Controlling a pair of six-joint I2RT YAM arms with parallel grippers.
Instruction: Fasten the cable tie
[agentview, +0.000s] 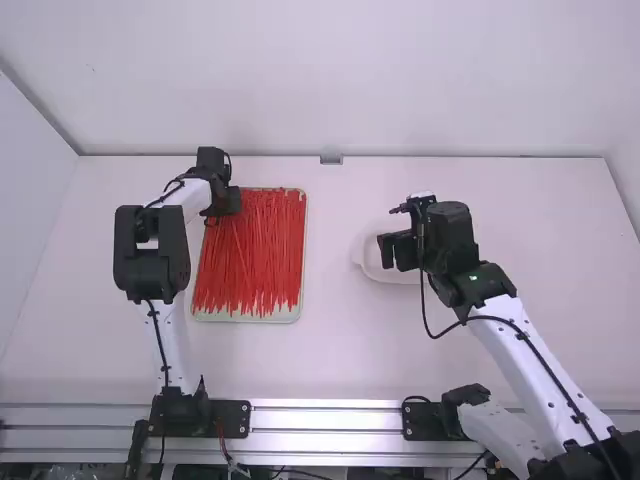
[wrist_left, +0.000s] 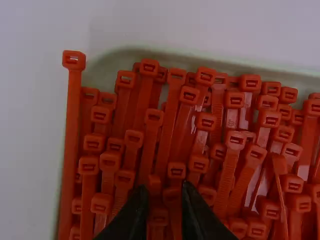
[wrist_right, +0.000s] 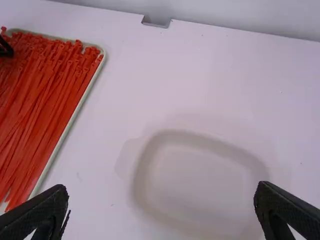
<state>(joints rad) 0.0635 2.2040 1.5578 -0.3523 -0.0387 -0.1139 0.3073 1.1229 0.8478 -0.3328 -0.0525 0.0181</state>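
The ties (agentview: 250, 252) lay heaped on a tray (agentview: 246, 318) left of centre in the high view, on the bench (agentview: 520, 200). The left jaws stood at the tray's upper left corner, slightly apart, with their tips down among the tie heads. The right jaws hung right of centre over a white tub (agentview: 366, 262), spread wide and holding nothing. Tub and tray lay well apart.
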